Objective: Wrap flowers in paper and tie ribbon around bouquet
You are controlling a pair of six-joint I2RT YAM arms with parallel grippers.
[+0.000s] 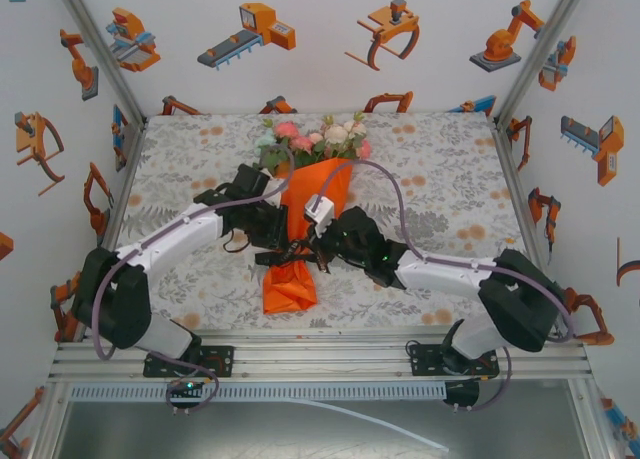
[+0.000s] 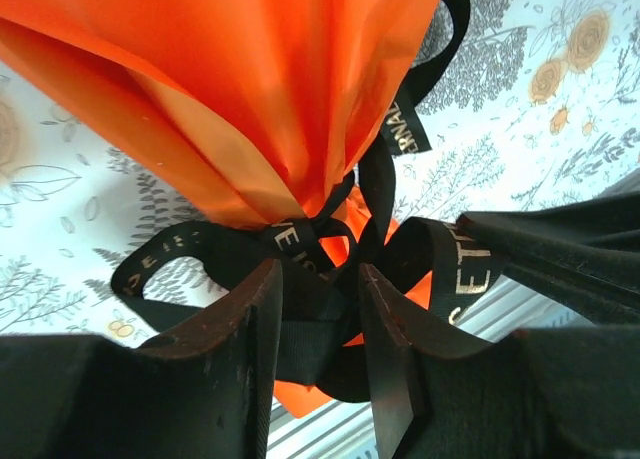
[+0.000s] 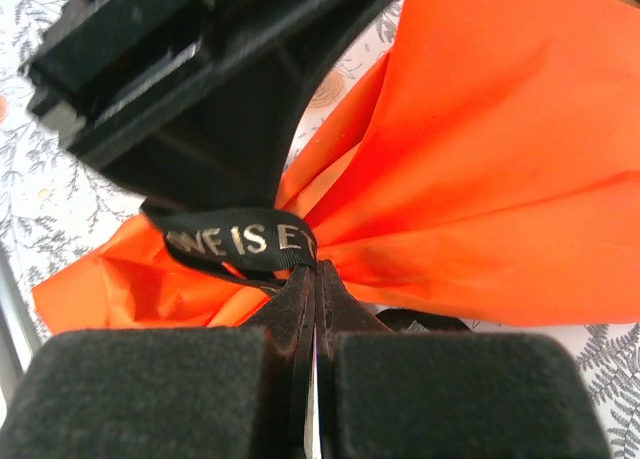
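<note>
Flowery tablecloth (image 1: 450,169) under it all, right claw (image 3: 313,279) clamped on the floppy, slippery ribbon (image 3: 240,241) at the paper (image 3: 480,159) neck just past my tips, left claw (image 2: 320,277) parted around a slack loop, so I'd grab ribbon flat, close to the knot.

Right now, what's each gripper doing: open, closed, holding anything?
Left gripper: open, with the ribbon passing loose between its fingers.
Right gripper: closed, pinching the ribbon.
</note>
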